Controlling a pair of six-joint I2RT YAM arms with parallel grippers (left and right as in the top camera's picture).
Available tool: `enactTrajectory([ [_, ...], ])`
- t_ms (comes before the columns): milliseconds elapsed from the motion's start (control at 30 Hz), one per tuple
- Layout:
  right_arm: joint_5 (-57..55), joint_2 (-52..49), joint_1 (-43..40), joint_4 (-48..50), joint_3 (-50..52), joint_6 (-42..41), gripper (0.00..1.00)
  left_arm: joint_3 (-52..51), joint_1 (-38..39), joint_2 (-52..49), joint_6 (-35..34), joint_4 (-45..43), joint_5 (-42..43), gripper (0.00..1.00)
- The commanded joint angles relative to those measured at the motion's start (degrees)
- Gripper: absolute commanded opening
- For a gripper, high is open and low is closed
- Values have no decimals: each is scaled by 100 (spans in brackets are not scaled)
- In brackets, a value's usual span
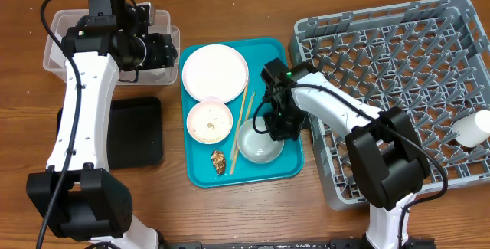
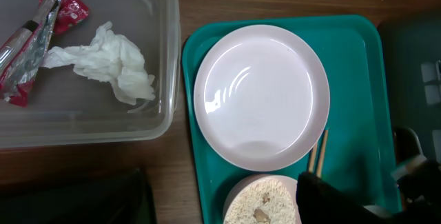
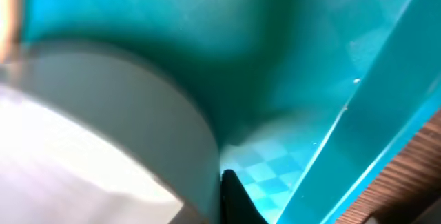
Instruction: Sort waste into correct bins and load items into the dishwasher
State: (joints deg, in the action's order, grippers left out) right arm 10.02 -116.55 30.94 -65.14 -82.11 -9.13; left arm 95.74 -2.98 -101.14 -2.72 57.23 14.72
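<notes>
My right gripper point(image 1: 277, 130) is shut on the right rim of the empty pale bowl point(image 1: 256, 148) on the teal tray point(image 1: 285, 166). In the right wrist view one black finger point(image 3: 234, 198) presses the outer wall of that bowl point(image 3: 89, 120). My left gripper point(image 1: 159, 50) hangs open over the right side of the clear tub point(image 1: 55, 50). The tub point(image 2: 167, 58) holds the red-and-white wrapper point(image 2: 41, 31) and the tissue point(image 2: 114, 62). Also on the tray are the white plate point(image 1: 214, 71), a bowl of rice point(image 1: 208, 120), chopsticks point(image 1: 242, 122) and a brown scrap point(image 1: 219, 161).
The black tray point(image 1: 138, 130) lies on the table left of the teal tray. The grey dish rack point(image 1: 398, 65) fills the right side, touching the teal tray's edge. A white cup point(image 1: 475, 126) lies at its right rim.
</notes>
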Motion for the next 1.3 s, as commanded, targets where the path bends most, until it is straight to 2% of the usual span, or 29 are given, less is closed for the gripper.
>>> enactTrajectory([
  [0, -133, 96, 4, 9, -280, -13, 4, 74, 44, 31, 129, -9, -13, 73],
  [167, -769, 699, -195, 17, -946, -114, 4, 74, 44, 31, 129, -9, -15, 73],
  [333, -2234, 1331, -667, 197, -1598, -313, 4, 74, 44, 31, 129, -13, -15, 73],
  [467, -3877, 1622, -1268, 837, -1674, -302, 4, 74, 44, 31, 131, -28, -15, 73],
  [600, -5003, 1613, -2015, 1648, -1659, -264, 4, 74, 44, 31, 131, -28, -15, 73],
  [767, -5086, 1502, -3086, 2726, -1659, -50, 4, 74, 44, 31, 138, -52, -15, 73],
  [967, -5099, 1266, -4103, 3550, -1659, 221, 4, 74, 44, 31, 146, -72, -31, 74],
  [1267, -6594, 365, -4878, 3788, -1659, 249, 4, 74, 44, 31, 144, -70, -31, 73],
])
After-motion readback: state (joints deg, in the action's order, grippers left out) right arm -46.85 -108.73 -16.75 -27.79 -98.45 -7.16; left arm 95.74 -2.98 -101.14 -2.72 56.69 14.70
